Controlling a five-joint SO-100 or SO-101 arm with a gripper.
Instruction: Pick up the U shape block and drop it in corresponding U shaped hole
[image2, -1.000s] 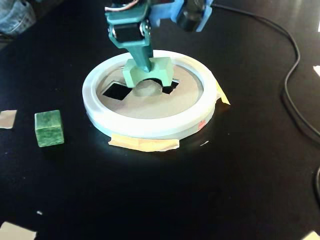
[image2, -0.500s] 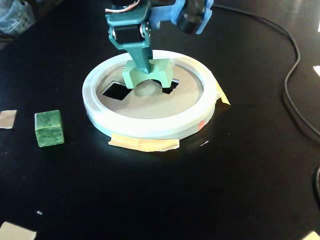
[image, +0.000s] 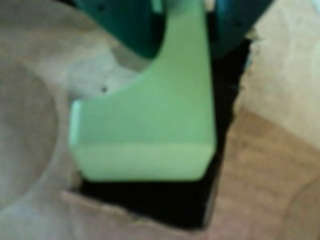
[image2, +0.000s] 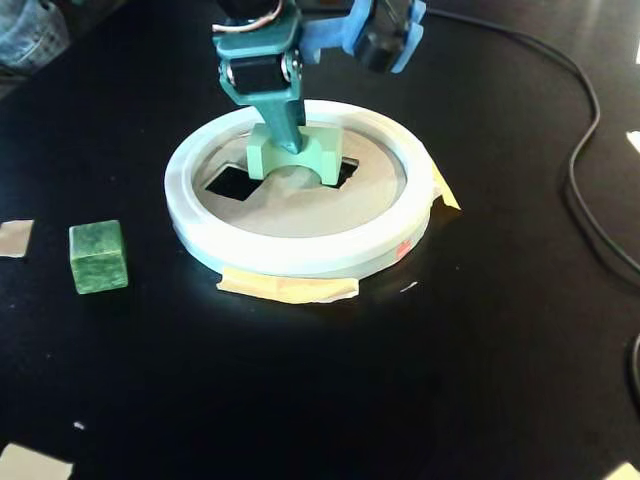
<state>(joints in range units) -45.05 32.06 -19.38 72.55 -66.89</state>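
The light green U-shaped block lies flat, arch to the front, on the cardboard top of a round white sorter, over a dark cut-out. My teal gripper comes down from above and is shut on the block, with one finger in the arch. In the wrist view the block fills the middle. My gripper clamps the narrow middle of it at the top. The dark hole opens right below and beside the block. Whether the block's feet are inside the hole is hidden.
Part of the dark cut-out lies left of the block in the lid. A dark green cube stands on the black table at the left. Tape holds the sorter down. A black cable runs along the right.
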